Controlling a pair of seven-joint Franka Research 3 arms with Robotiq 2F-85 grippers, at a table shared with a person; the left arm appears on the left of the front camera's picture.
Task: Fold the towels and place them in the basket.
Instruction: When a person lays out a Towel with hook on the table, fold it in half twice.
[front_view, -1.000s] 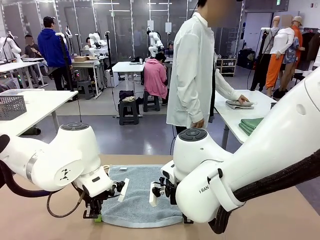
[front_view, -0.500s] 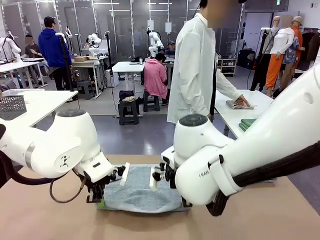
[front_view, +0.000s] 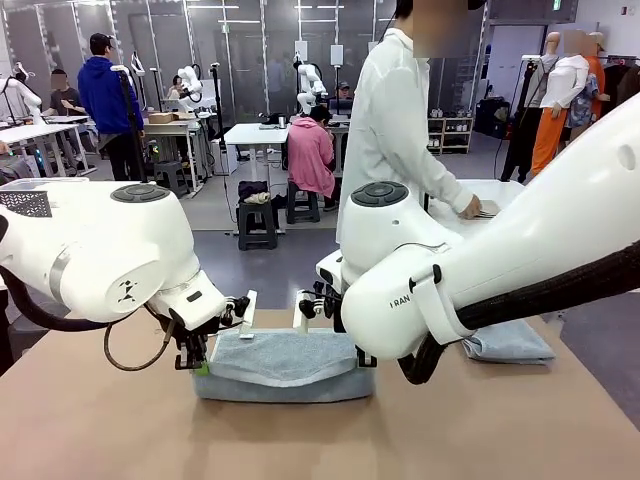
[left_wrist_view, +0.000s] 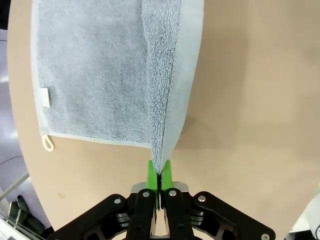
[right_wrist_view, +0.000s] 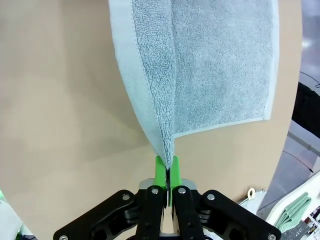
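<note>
At 6 o'clock in each wrist view, the left gripper (left_wrist_view: 159, 167) and right gripper (right_wrist_view: 167, 165) each have their fingers pinching a corner of the towel (front_view: 285, 360). The held edge peaks above the brown surface (front_view: 100, 430). The towel looks light, soft and floppy, so it will likely sag between holds, and the corners seem the best grip. Farther back, toward 3 o'clock, a second towel (front_view: 510, 342) lies folded.

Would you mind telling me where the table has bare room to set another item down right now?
Bare: the table strip on the robot's side of the lifted towel, and the near-right corner in front of the second towel. Crowded: the middle, where the left gripper and right gripper each pinch a corner of the lifted towel.
</note>
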